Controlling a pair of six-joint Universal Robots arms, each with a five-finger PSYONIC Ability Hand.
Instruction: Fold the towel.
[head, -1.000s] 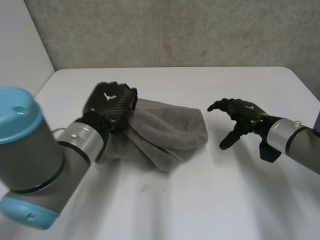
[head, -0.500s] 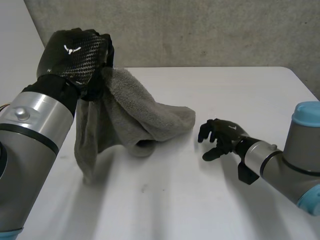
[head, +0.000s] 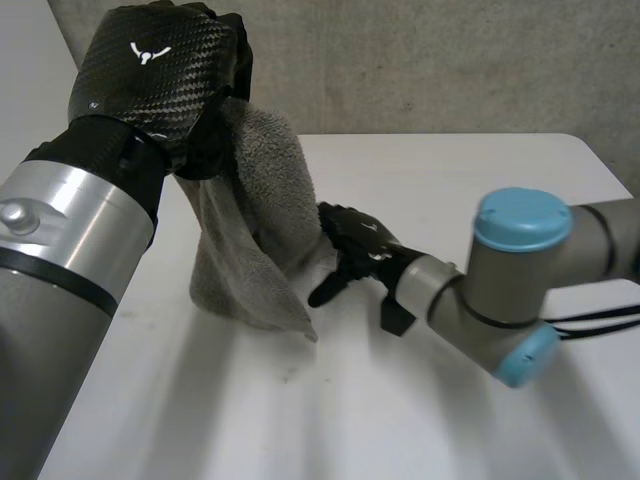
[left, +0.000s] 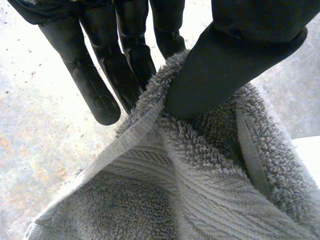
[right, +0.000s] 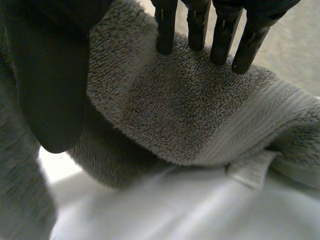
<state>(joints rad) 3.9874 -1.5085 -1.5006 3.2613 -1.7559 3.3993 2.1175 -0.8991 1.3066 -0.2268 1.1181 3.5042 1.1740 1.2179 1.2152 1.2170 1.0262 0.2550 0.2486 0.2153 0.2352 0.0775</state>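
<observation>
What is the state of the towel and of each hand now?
towel: bunched, not folded, hanging from the left hand, lower end on the table
left hand: raised, shut on the towel's edge, pinched between thumb and fingers
right hand: open, straight fingers against the towel's lower part

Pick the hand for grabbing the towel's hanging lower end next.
Right. The left hand pinches the towel at its top, held aloft; the right hand is open, fingers straight against the hanging cloth near the table.
</observation>
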